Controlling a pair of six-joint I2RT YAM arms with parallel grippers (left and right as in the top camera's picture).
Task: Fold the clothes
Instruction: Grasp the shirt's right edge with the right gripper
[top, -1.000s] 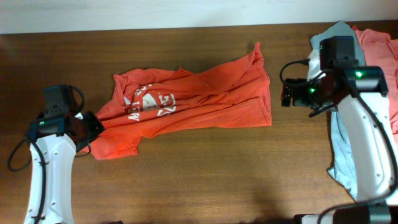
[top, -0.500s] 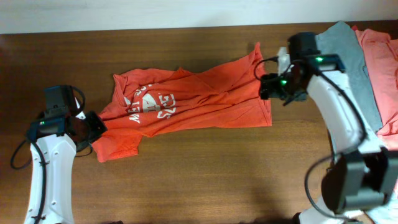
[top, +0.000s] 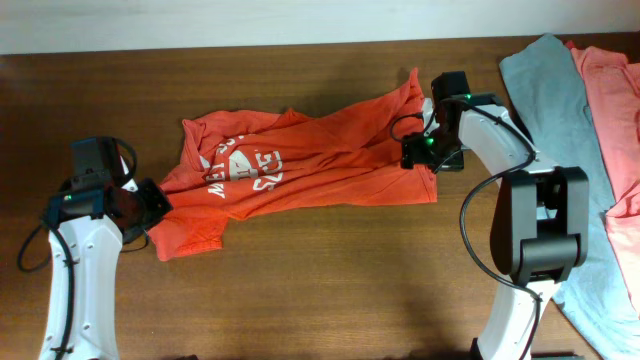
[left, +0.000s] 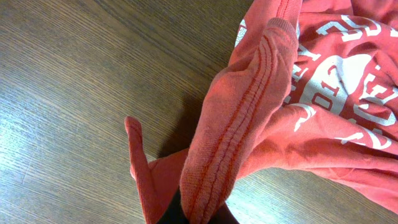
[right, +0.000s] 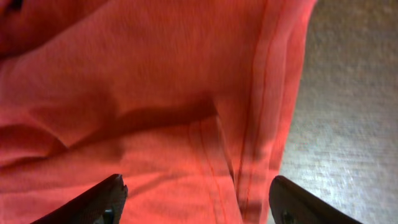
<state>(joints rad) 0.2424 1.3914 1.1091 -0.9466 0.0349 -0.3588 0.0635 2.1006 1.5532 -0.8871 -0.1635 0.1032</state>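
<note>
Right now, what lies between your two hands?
The crumpled orange shirt fills the stretch from left hand to right hand; the overhead view shows it.

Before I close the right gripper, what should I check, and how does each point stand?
1. Left gripper shut on the orange-red T-shirt: ok, bunched cloth runs out of its jaws.
2. Right gripper open: ok, jaws stand wide apart.
3. Right gripper over the shirt's right hem: ok, the hem seam lies between its fingers.
4. Fingers low enough to pinch the cloth: cannot tell.
5. Only one layer under the fingers: cannot tell, a fold crosses there.
6. Grey T-shirt clear of the grasp: ok, it lies apart, to the right.
</note>
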